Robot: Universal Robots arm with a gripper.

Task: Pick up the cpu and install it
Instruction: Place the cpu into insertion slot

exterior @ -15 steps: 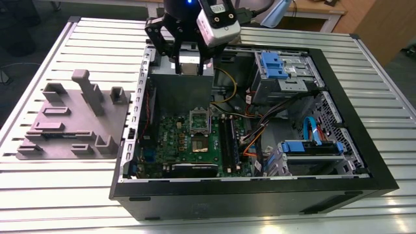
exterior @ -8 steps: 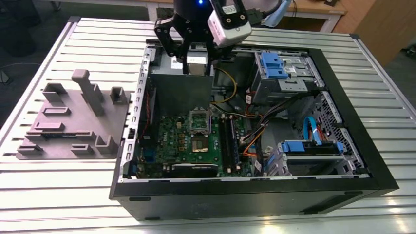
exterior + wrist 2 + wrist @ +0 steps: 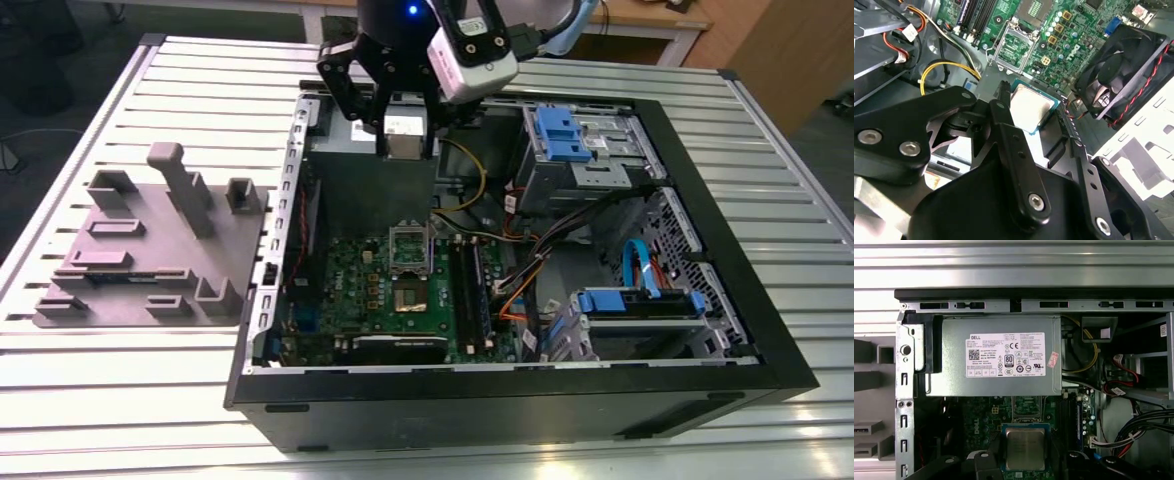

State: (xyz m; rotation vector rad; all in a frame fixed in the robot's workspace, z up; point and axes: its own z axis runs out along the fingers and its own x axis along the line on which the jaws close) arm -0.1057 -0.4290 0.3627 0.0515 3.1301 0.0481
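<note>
- The gripper (image 3: 404, 130) hung over the far end of the open computer case (image 3: 534, 405) in the exterior view, its fingers pinching the cpu (image 3: 404, 122) from two sides.
- In the second wrist view the cpu (image 3: 1031, 107) sat flat between the black fingers (image 3: 1000, 107) (silver top towards the camera, with a green edge around it), held clear of the motherboard (image 3: 1074, 30) below.
- In the first wrist view the cpu (image 3: 1025, 449) showed against the motherboard, just beside the socket frame (image 3: 1027, 410), which was flipped open.
- In the exterior view the socket (image 3: 411, 295) sat near the middle of the motherboard (image 3: 354, 290), well apart from the held cpu.
- A grey power supply box (image 3: 951, 355) with a white label sat in the end of the case beneath the gripper.
- A black fan (image 3: 1124, 70) with red and black wires stood beside the motherboard, and a yellow cable (image 3: 934, 70) looped near the socket frame (image 3: 1016, 47).
- A grey holder tray (image 3: 147, 250) rested on the slatted metal table (image 3: 134, 400), to the exterior view's left of the case.
</note>
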